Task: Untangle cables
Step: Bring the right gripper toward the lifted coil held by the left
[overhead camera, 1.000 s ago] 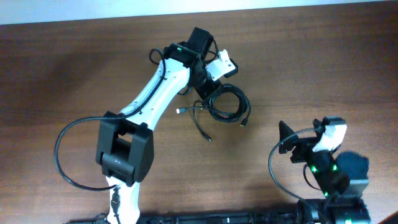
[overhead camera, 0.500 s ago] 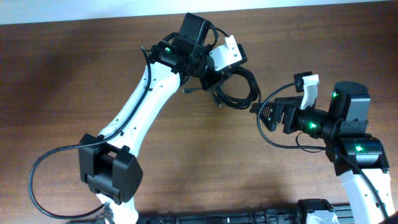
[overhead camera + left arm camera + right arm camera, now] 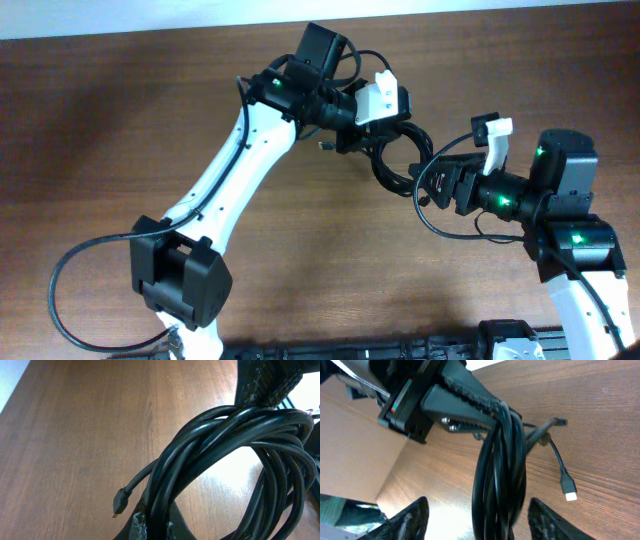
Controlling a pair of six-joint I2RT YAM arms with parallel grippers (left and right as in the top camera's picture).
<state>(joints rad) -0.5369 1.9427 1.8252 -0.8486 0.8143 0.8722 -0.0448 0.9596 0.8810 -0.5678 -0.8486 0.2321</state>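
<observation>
Overhead view puts the cables (image 3: 398, 160), a bundle of thin glossy black cords wound into overlapping loops, between the two arms and apparently lifted off the brown wood-grain table (image 3: 120, 120), toward its far edge. The left gripper (image 3: 497, 410), black with ribbed pads, is clamped on only a thin part of the coil at its top, so the loops hang from it. The right gripper (image 3: 433, 182) stands with its fingers spread wide on either side of the hanging loops, gripping nothing. The likely trouble, I judge, is that the right fingers close on every strand at once; both claws would then pull the same mass and cinch the tangle rather than free one cord. A loose end with a small silver-tipped plug (image 3: 569, 494) dangles beside the coil and could snag in a loop or on a finger. The claws are also near enough to knock together. No brand, label or legible writing shows, only green indicator lights (image 3: 500, 203) on the arms.
</observation>
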